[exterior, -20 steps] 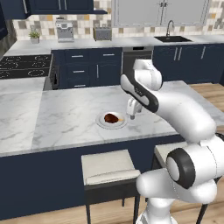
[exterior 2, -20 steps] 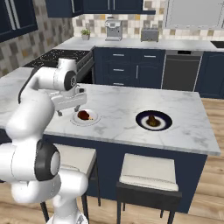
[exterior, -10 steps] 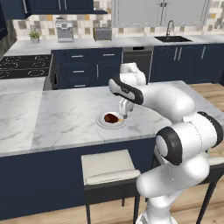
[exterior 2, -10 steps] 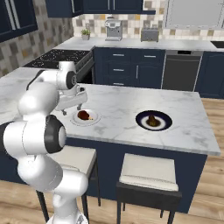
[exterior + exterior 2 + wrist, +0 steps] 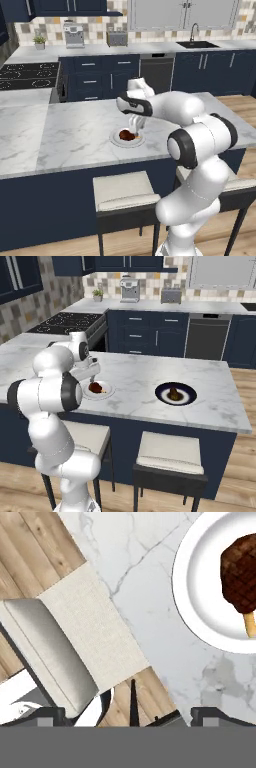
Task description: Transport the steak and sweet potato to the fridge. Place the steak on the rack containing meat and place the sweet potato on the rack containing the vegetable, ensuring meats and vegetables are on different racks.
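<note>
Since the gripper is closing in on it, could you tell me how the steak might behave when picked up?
The steak looks thick and chunky, so probably firm, not floppy. Lying flat on the white plate, it seems unlikely to roll. Its seared surface may be slick.

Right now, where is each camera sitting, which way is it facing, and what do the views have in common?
Left base view: behind the arm, to its left, facing over the island; arm at right, gripper above the steak.
Right base view: behind, to its right; arm at left, sweet potato on a dark plate.
Hand view: looks down at the white plate, a stool alongside.
All share steak and white plate.
</note>
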